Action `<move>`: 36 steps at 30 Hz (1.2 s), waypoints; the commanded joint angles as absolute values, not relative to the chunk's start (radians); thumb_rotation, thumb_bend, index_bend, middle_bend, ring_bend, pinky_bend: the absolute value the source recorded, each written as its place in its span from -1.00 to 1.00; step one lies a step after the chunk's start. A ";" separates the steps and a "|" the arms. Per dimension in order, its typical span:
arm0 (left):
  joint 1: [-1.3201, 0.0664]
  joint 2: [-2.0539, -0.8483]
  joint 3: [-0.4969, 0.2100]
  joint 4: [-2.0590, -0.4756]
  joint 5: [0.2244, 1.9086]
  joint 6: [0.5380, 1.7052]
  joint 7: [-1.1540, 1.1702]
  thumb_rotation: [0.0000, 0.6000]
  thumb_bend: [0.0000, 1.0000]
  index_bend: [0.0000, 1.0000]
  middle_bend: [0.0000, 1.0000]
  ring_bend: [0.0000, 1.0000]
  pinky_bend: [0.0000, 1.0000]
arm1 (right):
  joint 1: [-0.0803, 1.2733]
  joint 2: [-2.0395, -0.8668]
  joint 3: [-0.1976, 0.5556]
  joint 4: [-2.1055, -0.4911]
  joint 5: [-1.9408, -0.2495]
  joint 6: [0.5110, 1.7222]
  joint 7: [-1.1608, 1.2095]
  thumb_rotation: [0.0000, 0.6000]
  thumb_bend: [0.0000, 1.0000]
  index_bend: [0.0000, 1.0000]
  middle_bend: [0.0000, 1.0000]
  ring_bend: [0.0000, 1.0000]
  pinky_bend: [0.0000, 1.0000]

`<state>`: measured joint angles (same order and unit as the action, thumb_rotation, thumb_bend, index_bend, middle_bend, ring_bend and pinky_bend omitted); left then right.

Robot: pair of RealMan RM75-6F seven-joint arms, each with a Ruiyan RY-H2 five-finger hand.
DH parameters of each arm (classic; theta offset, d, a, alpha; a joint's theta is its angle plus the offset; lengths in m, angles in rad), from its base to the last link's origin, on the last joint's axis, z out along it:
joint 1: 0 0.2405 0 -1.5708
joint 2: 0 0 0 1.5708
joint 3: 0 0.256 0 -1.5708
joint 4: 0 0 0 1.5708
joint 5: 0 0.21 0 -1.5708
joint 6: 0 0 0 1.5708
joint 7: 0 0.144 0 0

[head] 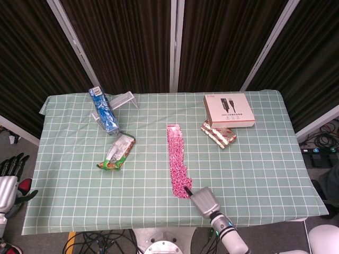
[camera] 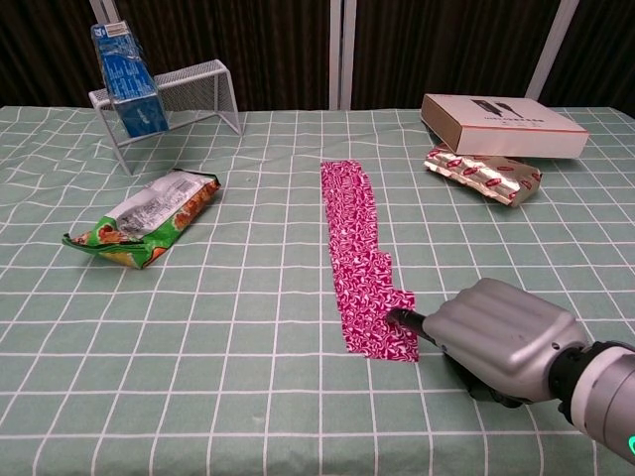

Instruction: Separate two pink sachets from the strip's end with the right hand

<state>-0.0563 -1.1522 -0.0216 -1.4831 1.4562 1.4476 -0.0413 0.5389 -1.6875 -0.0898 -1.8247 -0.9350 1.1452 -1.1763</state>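
A long pink sachet strip (head: 177,151) (camera: 354,233) lies lengthwise down the middle of the green checked table (head: 265,169). Its near end (camera: 385,333) is skewed to the right, out of line with the rest. My right hand (head: 204,201) (camera: 506,339) sits at the table's front edge, just right of that end. Its fingers are curled, and a dark fingertip (camera: 401,317) lies on the end sachets and holds them. The hand's silver back hides what is under it. My left hand (head: 7,181) hangs off the table at the far left with its fingers spread, holding nothing.
A white box (head: 229,110) (camera: 501,124) and a red foil pack (head: 218,134) (camera: 483,174) lie at the back right. On the left are a green snack bag (head: 117,152) (camera: 144,218), a wire rack (camera: 189,84) and a blue carton (head: 103,110) (camera: 124,79).
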 commanded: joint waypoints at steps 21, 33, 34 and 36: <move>-0.072 -1.148 -0.022 -1.524 1.455 1.428 0.020 1.00 -0.71 -0.96 -1.00 -1.00 -0.86 | 0.538 -1.547 -0.095 -1.790 -0.917 1.157 -1.023 1.00 1.00 -0.77 0.76 0.60 0.44; -0.078 -1.145 -0.024 -1.541 1.454 1.425 0.042 1.00 -0.71 -0.96 -1.00 -1.00 -0.86 | 0.532 -1.505 -0.098 -1.788 -0.938 1.158 -0.951 1.00 1.00 -0.76 0.76 0.60 0.44; -0.079 -1.144 -0.025 -1.543 1.455 1.426 0.043 1.00 -0.71 -0.96 -1.00 -1.00 -0.86 | 0.532 -1.505 -0.101 -1.793 -0.951 1.158 -0.946 1.00 1.00 -0.76 0.76 0.60 0.44; -0.080 -1.142 -0.026 -1.547 1.456 1.428 0.045 1.00 -0.71 -0.96 -1.00 -1.00 -0.86 | 0.532 -1.507 -0.106 -1.800 -0.966 1.158 -0.944 1.00 1.00 -0.76 0.76 0.60 0.44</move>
